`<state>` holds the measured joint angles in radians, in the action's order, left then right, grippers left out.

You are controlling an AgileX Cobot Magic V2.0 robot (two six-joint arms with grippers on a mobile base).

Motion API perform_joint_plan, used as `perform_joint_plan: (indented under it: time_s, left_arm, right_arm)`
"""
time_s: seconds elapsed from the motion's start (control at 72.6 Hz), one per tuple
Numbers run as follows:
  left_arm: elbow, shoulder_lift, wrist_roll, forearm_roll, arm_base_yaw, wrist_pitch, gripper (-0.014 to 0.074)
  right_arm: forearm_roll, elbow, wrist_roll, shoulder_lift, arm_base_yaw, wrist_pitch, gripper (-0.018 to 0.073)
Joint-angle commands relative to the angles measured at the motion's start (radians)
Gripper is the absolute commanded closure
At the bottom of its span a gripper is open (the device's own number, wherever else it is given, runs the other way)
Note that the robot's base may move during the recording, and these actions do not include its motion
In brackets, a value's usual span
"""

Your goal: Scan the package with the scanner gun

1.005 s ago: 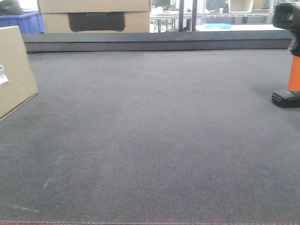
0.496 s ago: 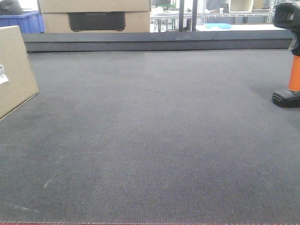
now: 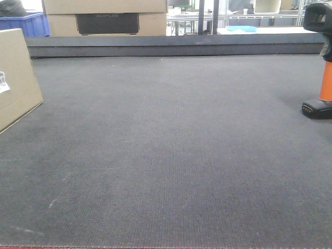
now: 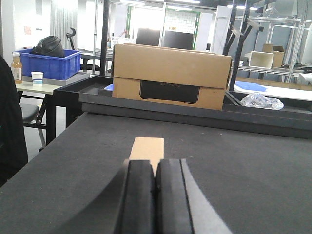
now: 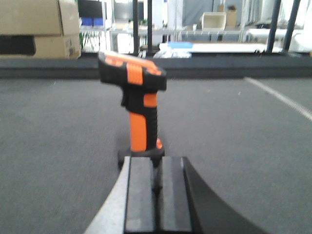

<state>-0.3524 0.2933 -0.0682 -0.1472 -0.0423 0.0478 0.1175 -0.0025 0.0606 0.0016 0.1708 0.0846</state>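
Front-facing view showed the dark felt table (image 3: 171,145) with the package (image 3: 15,78), a flat brown cardboard box bearing a small printed label (image 3: 3,82) on its face, at the far left edge, and the scanner gun (image 3: 322,62), black with an orange handle, standing upright on its base at the far right edge, the two well apart with bare felt between them. Seen from the left wrist camera, the left gripper (image 4: 155,197) had its two black pads pressed together with nothing between them, pointed along the table toward the package (image 4: 146,148) lying ahead of it. From the right wrist camera, the right gripper (image 5: 157,192) was likewise clenched empty, its pads touching, with the scanner gun (image 5: 138,105) standing just beyond its tips and not grasped. A larger cardboard carton (image 4: 170,75) sat on the raised ledge behind the table. Neither arm held anything, and the scanner's head did not appear to be aimed at the package's label. By the look of it, this arrangement would fit either a scan yet to come or one already made with both items set back down; the pictures did not settle which.
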Motion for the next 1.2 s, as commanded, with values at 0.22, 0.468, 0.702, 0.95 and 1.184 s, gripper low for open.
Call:
perform_joint_plan:
  time_s: [0.22, 0.468, 0.702, 0.95, 1.184]
  left_arm:
    - [0.002, -0.005, 0.001, -0.007, -0.004, -0.013, 0.0708]
    - [0.002, -0.005, 0.001, -0.007, -0.004, -0.013, 0.0708]
    - [0.002, -0.005, 0.001, -0.007, -0.004, -0.013, 0.0708]
    - [0.002, -0.005, 0.001, -0.007, -0.004, -0.013, 0.0708]
    - [0.021, -0.009, 0.001, 0.117, -0.004, -0.039, 0.0708]
  right_arm:
    - [-0.017, 0.002, 0.006, -0.002, -0.062, -0.008, 0.0728]
    - [-0.017, 0.002, 0.006, -0.002, -0.064, -0.01, 0.0728]
    - [-0.017, 0.002, 0.006, -0.002, -0.064, -0.01, 0.0728]
    - [-0.017, 0.002, 0.006, -0.002, -0.064, -0.01, 0.0728]
    - [-0.017, 0.002, 0.006, -0.002, -0.064, -0.01, 0.0728]
